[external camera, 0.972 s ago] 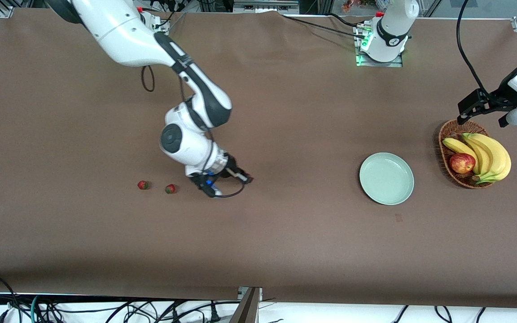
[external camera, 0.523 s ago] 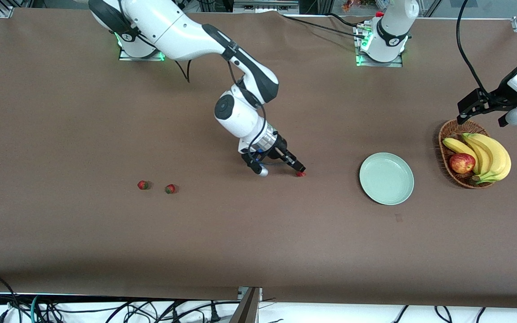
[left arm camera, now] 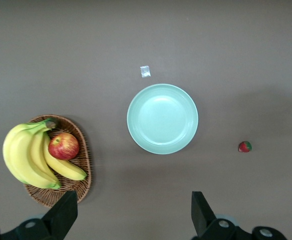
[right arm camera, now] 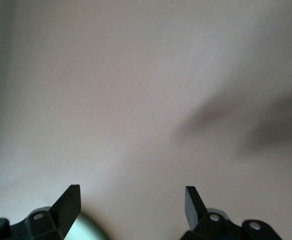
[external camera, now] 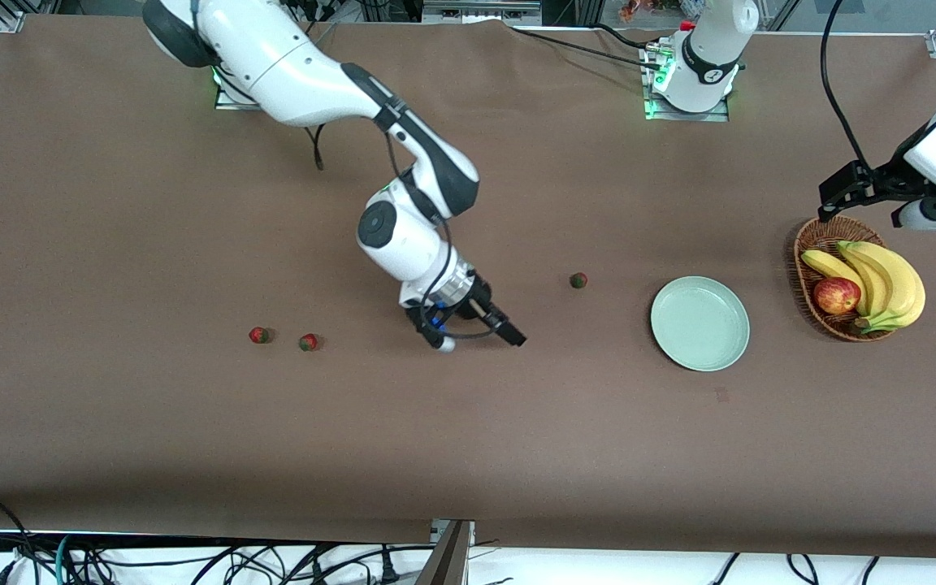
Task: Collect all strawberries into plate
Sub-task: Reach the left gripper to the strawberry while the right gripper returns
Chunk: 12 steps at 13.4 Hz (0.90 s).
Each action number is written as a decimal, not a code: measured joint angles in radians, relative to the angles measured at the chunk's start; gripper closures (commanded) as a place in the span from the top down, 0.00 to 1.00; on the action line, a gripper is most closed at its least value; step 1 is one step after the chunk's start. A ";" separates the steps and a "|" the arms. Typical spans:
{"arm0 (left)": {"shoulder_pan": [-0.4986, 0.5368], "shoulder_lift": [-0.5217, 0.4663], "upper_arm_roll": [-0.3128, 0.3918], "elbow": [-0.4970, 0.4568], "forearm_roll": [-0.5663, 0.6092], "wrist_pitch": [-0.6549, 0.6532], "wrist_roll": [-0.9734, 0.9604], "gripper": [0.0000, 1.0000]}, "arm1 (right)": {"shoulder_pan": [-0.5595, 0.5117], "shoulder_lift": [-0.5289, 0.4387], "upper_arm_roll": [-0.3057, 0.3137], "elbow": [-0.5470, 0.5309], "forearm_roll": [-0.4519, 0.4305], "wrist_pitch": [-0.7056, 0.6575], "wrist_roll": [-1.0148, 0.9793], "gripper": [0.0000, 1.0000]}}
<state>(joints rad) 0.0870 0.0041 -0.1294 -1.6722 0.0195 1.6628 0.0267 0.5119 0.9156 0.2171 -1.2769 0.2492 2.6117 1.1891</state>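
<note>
Two strawberries (external camera: 258, 335) (external camera: 309, 342) lie side by side toward the right arm's end of the table. A third strawberry (external camera: 578, 280) lies on the cloth between my right gripper and the mint-green plate (external camera: 699, 323), short of its rim. It also shows in the left wrist view (left arm camera: 245, 146), apart from the plate (left arm camera: 162, 118). The plate holds nothing. My right gripper (external camera: 513, 335) (right arm camera: 133, 192) is open and empty, low over bare cloth. My left gripper (external camera: 827, 203) (left arm camera: 133, 197) is open and empty, held high beside the basket, and has begun to move.
A brown wicker basket (external camera: 809, 244) with bananas and a red-yellow apple (external camera: 836, 295) stands at the left arm's end, beside the plate. A small patch (external camera: 721, 395) marks the cloth nearer the front camera than the plate.
My right gripper carried a strawberry toward the plate, opened and let it go. The berry now lies on the cloth short of the plate, and the gripper has pulled back toward the other two.
</note>
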 measured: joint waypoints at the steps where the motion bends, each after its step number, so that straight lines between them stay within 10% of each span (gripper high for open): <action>1: -0.024 0.027 -0.001 0.000 0.000 -0.025 0.000 1.00 | -0.040 -0.009 -0.002 0.002 -0.051 -0.078 -0.046 0.93; 6: -0.163 0.198 -0.006 -0.005 -0.055 -0.044 -0.061 1.00 | -0.110 -0.034 -0.179 -0.017 -0.101 -0.294 -0.450 0.96; 12: -0.367 0.352 -0.010 -0.178 -0.057 0.349 -0.348 1.00 | -0.113 -0.099 -0.332 -0.126 -0.102 -0.440 -0.690 0.95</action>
<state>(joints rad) -0.2804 0.3563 -0.1391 -1.8506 -0.0378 2.0122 -0.3218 0.3985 0.8166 -0.1154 -1.4025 0.1471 2.1717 0.4996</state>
